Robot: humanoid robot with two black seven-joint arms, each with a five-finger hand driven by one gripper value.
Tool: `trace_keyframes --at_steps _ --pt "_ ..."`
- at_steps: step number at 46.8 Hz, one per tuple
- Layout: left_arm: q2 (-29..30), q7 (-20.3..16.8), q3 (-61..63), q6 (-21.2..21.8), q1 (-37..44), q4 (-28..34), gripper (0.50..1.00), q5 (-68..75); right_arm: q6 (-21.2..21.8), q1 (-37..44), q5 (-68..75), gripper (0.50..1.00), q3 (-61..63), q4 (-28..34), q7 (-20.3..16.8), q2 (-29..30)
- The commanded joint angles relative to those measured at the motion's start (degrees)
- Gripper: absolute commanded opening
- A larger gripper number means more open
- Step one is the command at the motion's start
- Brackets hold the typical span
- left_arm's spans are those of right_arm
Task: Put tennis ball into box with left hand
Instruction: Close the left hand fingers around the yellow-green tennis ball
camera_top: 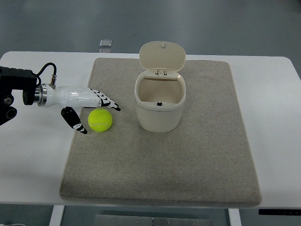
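A yellow-green tennis ball lies on the grey mat, left of the middle. My left hand reaches in from the left edge, its white palm and black-tipped fingers spread around the ball's left and upper side. The thumb points down just left of the ball. The fingers are open and hold nothing. A cream box with its lid flipped up stands to the right of the ball, its inside showing. The right arm is out of view.
The mat lies on a white table. A small grey object sits just beyond the table's far edge. Bare mat stretches in front of and to the right of the box.
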Motion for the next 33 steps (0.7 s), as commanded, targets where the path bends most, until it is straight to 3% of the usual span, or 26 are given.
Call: trace_keyframes --at_steps 1,18,25,33 --pt "-0.28 0.0 0.0 0.08 0.01 0.09 0.975 1.11 0.0 0.0 0.0 0.901 0.0 -0.02 0.0 0.0" --pt "-1.07 0.08 0.0 0.16 -0.08 0.35 0.849 2.87 0.0 0.0 0.0 0.901 0.0 -0.02 0.0 0.0" --pt "-1.07 0.08 -0.09 0.16 -0.17 0.44 0.767 2.96 0.0 0.0 0.0 0.901 0.0 -0.02 0.0 0.0" --pt "-1.07 0.08 -0.09 0.16 -0.43 0.53 0.604 3.4 0.0 0.0 0.0 0.901 0.0 -0.02 0.0 0.0"
